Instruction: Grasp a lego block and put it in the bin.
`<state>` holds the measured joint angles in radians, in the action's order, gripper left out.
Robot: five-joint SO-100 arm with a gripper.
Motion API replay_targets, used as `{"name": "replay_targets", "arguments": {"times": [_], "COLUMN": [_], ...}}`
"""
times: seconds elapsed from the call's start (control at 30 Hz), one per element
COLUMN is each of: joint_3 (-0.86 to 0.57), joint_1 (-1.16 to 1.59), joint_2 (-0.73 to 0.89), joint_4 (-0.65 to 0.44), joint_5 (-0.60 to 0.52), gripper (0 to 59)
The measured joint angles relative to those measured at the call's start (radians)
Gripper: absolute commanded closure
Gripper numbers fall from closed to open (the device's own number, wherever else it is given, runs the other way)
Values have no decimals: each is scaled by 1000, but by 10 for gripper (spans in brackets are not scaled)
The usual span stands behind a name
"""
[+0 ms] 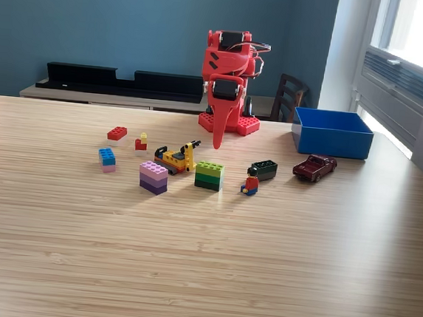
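Gripper (pixel 217 140) hangs closed above table; bin (pixel 332 133) at exterior view's right.

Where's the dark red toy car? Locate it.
In the exterior view, the dark red toy car sits on the table's right side, just in front of the blue bin, right of the black block.

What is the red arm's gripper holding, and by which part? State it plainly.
Nothing. The red gripper hangs pointed down above the wooden table, its jaws together and nothing between them, clear of every block.
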<state>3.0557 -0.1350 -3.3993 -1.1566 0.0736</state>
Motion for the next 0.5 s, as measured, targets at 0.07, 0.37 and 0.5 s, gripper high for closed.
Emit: {"name": "replay_targets", "arguments": {"times": [0.07,0.37,0.5], "joint_3": [0,0,-2], "joint_1": [0,0,0], "joint_2": [0,0,0], "joint_4": [0,18,51], "joint_5": [0,0,0], "gripper": [585,585,586]}}
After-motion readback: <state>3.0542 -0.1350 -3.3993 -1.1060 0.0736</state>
